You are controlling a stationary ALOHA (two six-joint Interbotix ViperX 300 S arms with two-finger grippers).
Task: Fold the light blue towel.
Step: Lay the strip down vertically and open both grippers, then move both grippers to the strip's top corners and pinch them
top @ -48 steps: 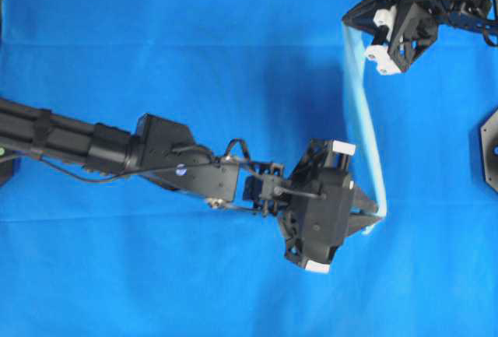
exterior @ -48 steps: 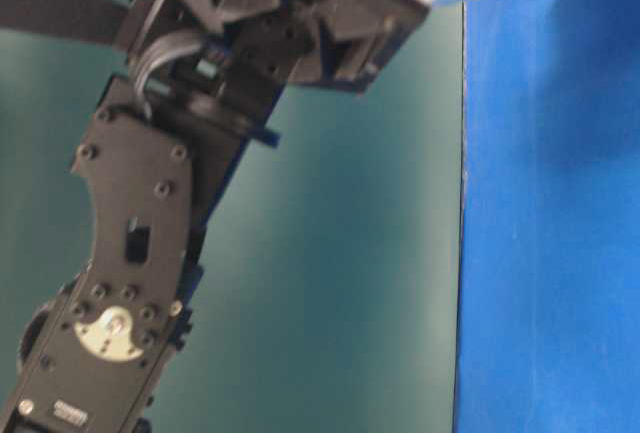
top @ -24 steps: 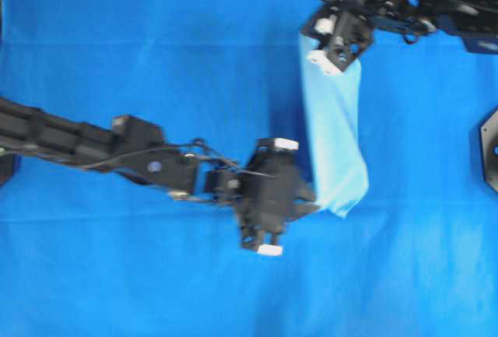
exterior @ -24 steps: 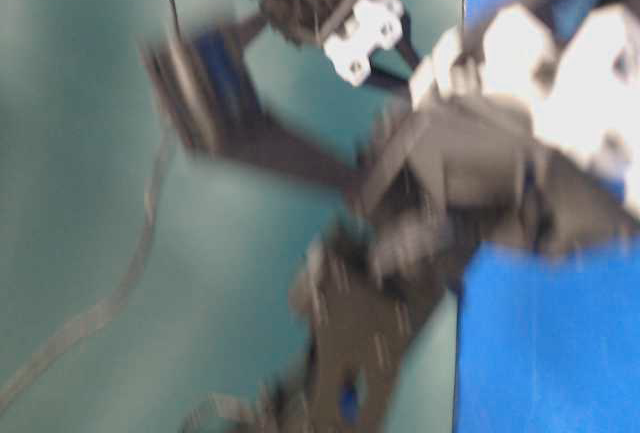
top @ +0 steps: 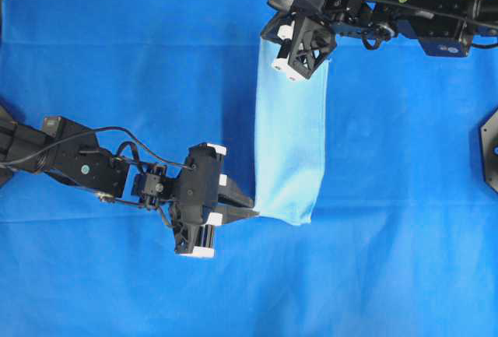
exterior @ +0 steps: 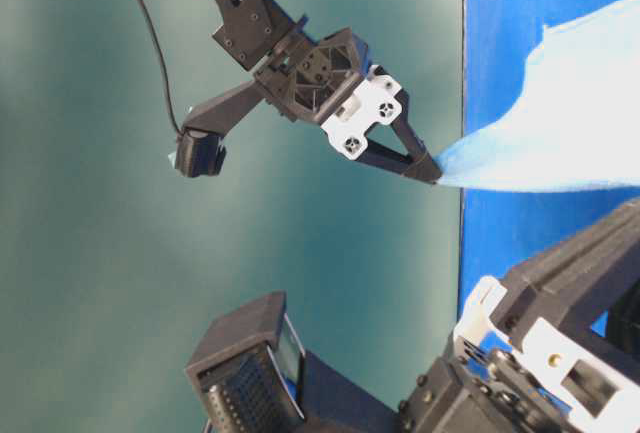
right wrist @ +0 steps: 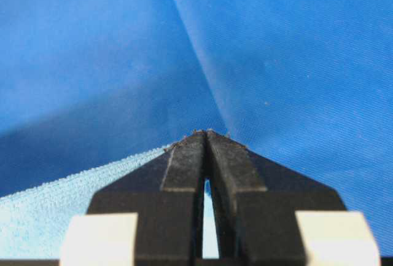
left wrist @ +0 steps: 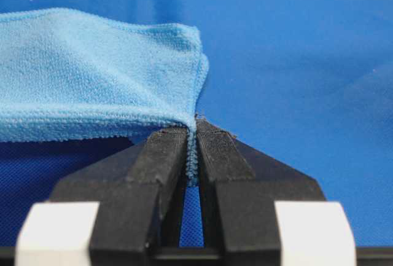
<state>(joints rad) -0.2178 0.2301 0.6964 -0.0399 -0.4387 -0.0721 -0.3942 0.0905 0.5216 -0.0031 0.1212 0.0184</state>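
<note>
Left hand (top: 247, 214) pinched shut on the towel's (top: 289, 150) near corner; right hand (top: 289, 67) closed on its far edge, cloth visible between the fingers in the right wrist view. Towel hangs as a doubled strip between both hands, over the counter (top: 405, 197). Looks thin, light, limp, slightly grippy; best held at hemmed corners. Left wrist view shows two stacked layers and hem in the pinch; overhead shows only the strip's outline.
</note>
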